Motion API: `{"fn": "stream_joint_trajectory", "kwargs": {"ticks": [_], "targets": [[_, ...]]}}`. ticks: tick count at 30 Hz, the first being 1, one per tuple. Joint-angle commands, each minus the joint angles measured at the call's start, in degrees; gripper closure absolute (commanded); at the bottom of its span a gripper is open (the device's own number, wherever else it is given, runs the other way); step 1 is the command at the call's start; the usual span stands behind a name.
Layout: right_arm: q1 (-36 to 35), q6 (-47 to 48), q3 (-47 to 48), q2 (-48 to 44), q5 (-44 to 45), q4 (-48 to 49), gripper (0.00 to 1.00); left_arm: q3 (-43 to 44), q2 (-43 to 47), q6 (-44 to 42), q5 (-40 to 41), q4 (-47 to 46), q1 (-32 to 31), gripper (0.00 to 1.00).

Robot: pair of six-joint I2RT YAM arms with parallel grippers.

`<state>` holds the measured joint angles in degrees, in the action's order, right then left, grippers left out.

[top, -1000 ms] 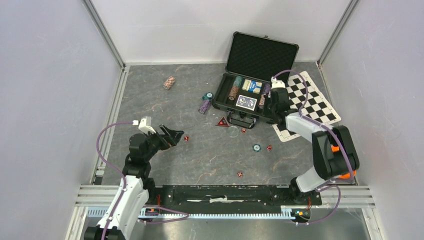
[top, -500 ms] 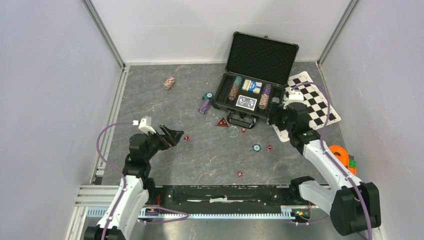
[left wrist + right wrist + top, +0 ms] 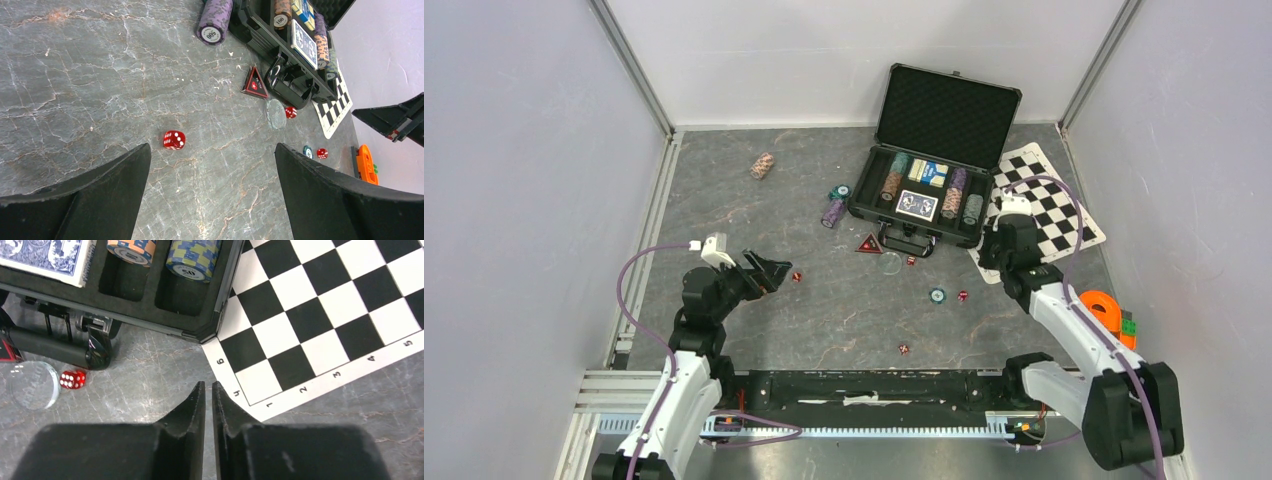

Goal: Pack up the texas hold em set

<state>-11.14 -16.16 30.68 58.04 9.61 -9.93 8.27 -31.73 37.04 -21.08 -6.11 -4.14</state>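
Note:
The black case lies open at the back, lid up, with chip stacks and a blue card deck inside. Outside it lie a purple chip stack, an orange-striped stack, a red triangular marker, a teal chip and several red dice, one just ahead of my left gripper. My left gripper is open and empty above the table. My right gripper is shut and empty, near the case's front right corner, beside the mat.
A black-and-white checkered mat lies right of the case. An orange ring-shaped object sits by the right arm. A clear disc lies by the case handle. White walls enclose the table.
My right arm has pulled back from over the case's right end toward the near side; its gripper is now by the mat's corner. The left arm has not moved.

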Motion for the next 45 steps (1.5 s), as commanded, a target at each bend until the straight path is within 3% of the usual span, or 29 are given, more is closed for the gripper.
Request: {"fn": "stream_joint_trajectory", "kwargs": {"ticks": [1, 2, 7, 22, 31, 38, 45], "targets": [[0.0, 0.0, 5.1, 5.4, 1.7, 5.3, 0.9, 0.3, 0.3, -1.2, -0.3, -1.8, 0.1, 0.0], [0.0, 0.1, 6.1, 7.6, 2.1, 5.3, 1.0, 0.3, 0.3, -1.1, -0.3, -1.8, 0.2, 0.0], [0.0, -0.5, 11.2, 16.7, 2.8, 5.7, 1.0, 0.3, 0.1, -1.2, -0.2, -1.9, 0.2, 0.0], [0.7, -1.9, 20.1, 31.0, 6.2, 9.1, 1.0, 0.4, -1.7, -1.1, -0.5, -3.2, 0.1, 0.0], [4.8, -1.8, 29.3, 40.5, 7.7, 7.7, 1.0, 0.5, -2.3, -1.2, -0.5, -3.5, 0.2, 0.0], [6.4, -3.0, 36.3, 47.4, 4.4, 7.0, 1.0, 0.4, -2.7, -1.3, -0.5, -3.8, 0.1, 0.0], [6.4, -2.8, 35.1, 45.8, 2.2, 7.4, 1.0, 0.3, -2.2, -1.3, -0.3, -3.8, 0.2, 0.0]]}}
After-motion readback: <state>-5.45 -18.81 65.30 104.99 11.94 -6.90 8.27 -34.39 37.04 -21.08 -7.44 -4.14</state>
